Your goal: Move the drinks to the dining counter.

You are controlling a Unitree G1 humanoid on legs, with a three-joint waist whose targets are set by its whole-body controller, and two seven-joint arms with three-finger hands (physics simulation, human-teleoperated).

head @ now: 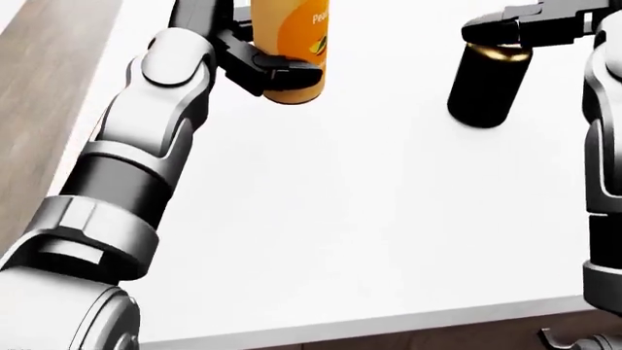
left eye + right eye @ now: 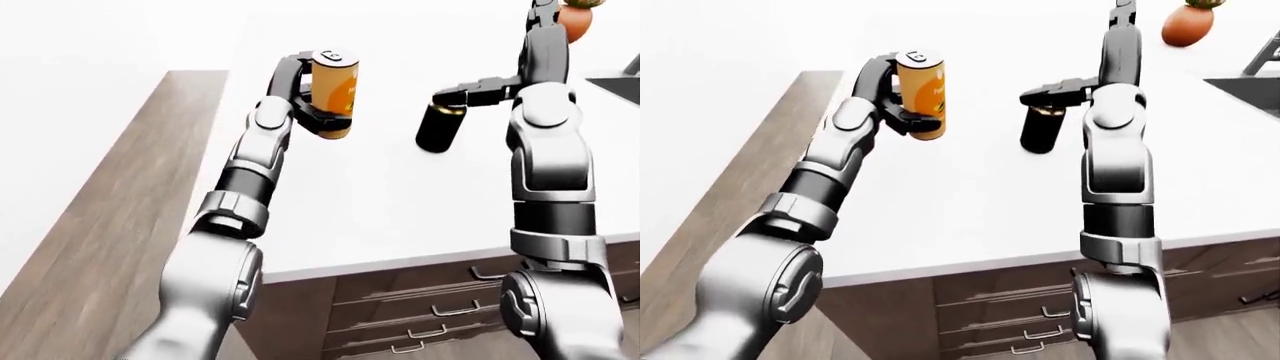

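An orange drink can [image 2: 335, 90] with a silver top is in my left hand [image 2: 312, 105]. The fingers close round its side and hold it upright, just above the white counter [image 2: 400, 210]. It also shows in the head view [image 1: 289, 51]. A black drink can [image 2: 438, 129] stands upright on the counter to the right of it. My right hand [image 2: 455, 96] reaches in from the right. Its dark fingers [image 1: 505, 29] lie stretched over the black can's top and do not close round it.
A reddish fruit [image 2: 1187, 24] lies at the top right of the counter. A dark sink [image 2: 1250, 86] shows at the right edge. Brown drawers with handles [image 2: 430, 307] run below the counter's near edge. Wooden floor [image 2: 100, 225] lies to the left.
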